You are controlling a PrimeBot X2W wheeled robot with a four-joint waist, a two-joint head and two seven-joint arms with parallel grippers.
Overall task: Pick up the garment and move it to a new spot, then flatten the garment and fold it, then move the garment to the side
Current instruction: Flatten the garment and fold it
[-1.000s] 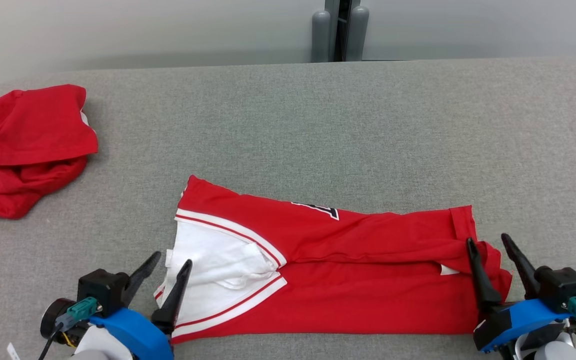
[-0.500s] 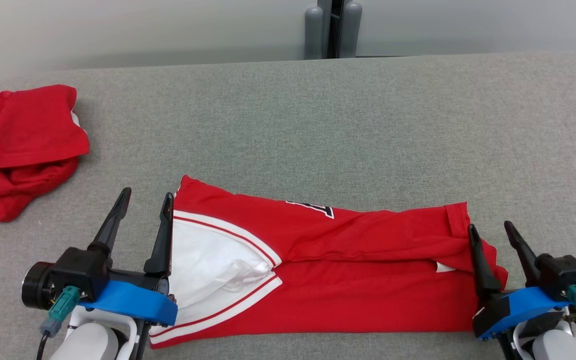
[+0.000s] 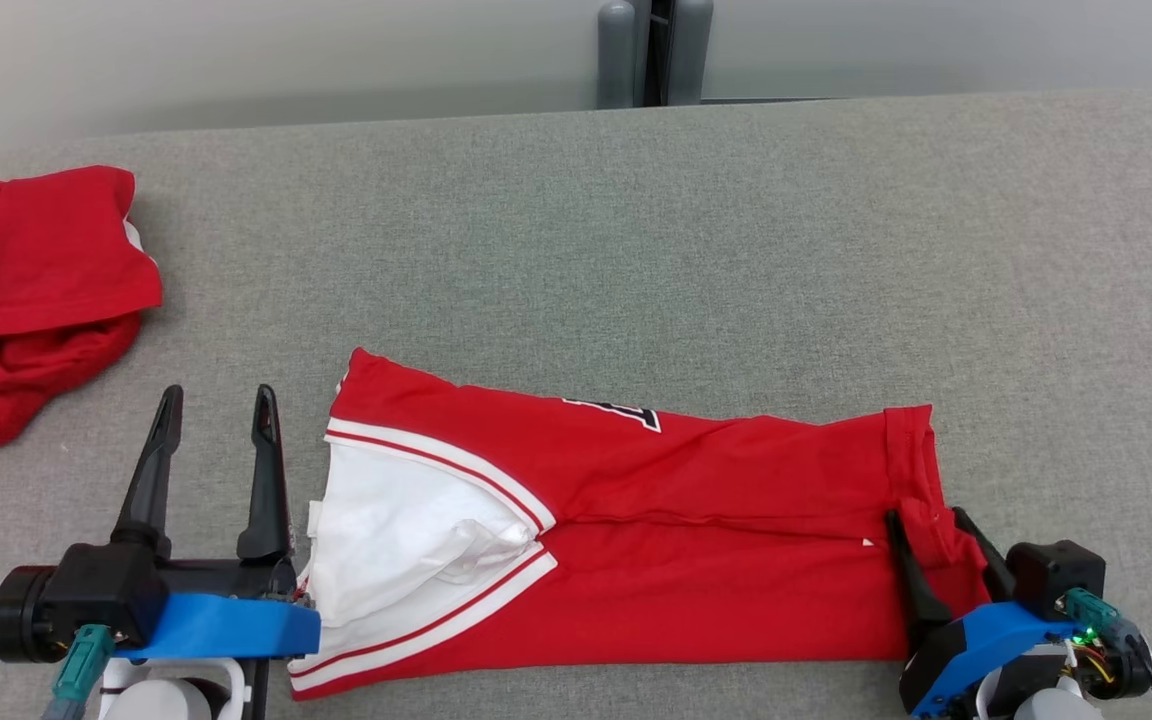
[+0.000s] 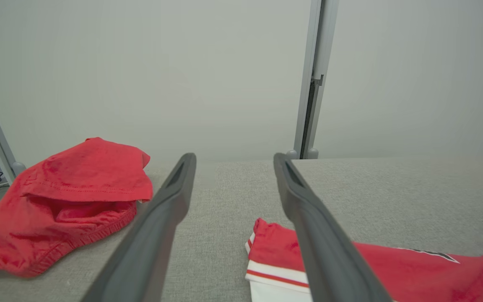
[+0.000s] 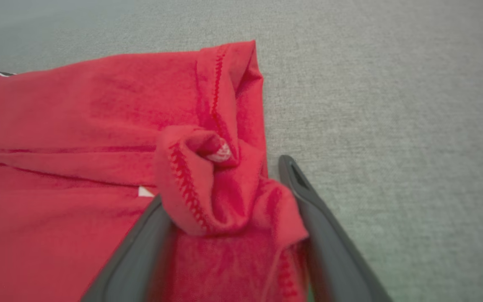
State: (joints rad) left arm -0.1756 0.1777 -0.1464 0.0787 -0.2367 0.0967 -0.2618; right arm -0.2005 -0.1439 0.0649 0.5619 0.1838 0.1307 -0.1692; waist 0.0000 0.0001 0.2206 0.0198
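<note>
The red jersey (image 3: 686,540) with white trim lies folded lengthwise on the grey padded table (image 3: 636,250), its white neck opening toward the left. My left gripper (image 3: 216,400) stands open just left of that neck end, with nothing between its fingers; in the left wrist view the left gripper (image 4: 233,157) points over the jersey's corner (image 4: 271,247). My right gripper (image 3: 929,520) is open at the jersey's right end. In the right wrist view a bunched fold of the red hem (image 5: 199,176) sits between the spread fingers of the right gripper (image 5: 224,180).
A second red garment (image 3: 26,290) lies crumpled at the table's far left, also seen as a red heap (image 4: 65,201) in the left wrist view. A grey post (image 3: 651,50) stands behind the table's far edge against the wall.
My left gripper has moved left off the white neck opening and turned its fingers straight. My right gripper has drawn back and lower, with the hem now bunched between its fingers. The head camera has shifted.
</note>
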